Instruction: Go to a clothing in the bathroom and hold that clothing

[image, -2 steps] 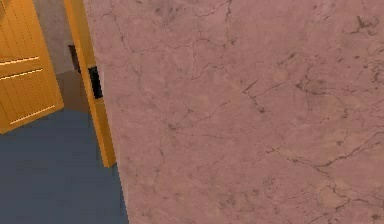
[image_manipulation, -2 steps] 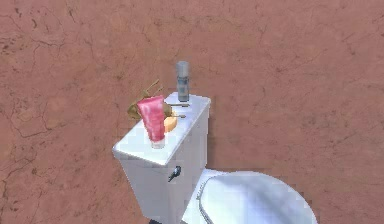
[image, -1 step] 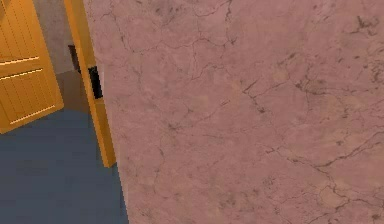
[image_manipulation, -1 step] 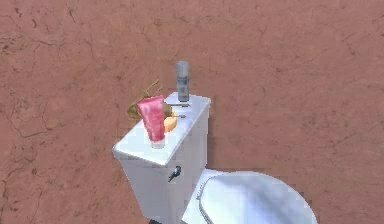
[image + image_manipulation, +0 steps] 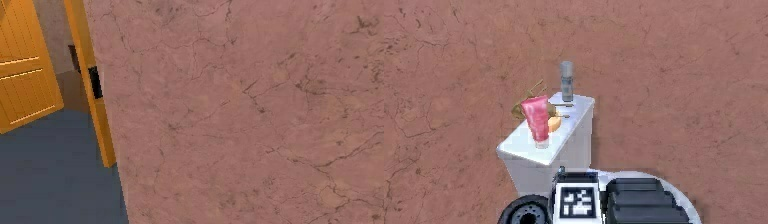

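Marble wall (image 5: 250,110) close ahead; pink tube (image 5: 538,120), bottle (image 5: 567,80) on white tank (image 5: 576,138); claw's state untellable.

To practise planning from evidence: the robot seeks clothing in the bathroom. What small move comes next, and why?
Probably turn the base toward the forward view's left. The pink marble wall stands close ahead, blue floor lies open there, and the toilet tank carries a pink tube and grey bottle, not clothing.

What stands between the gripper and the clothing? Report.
A marble wall stands close ahead; floor lies at the forward view's left, by an orange door. Nothing on the toilet tank is clothing.
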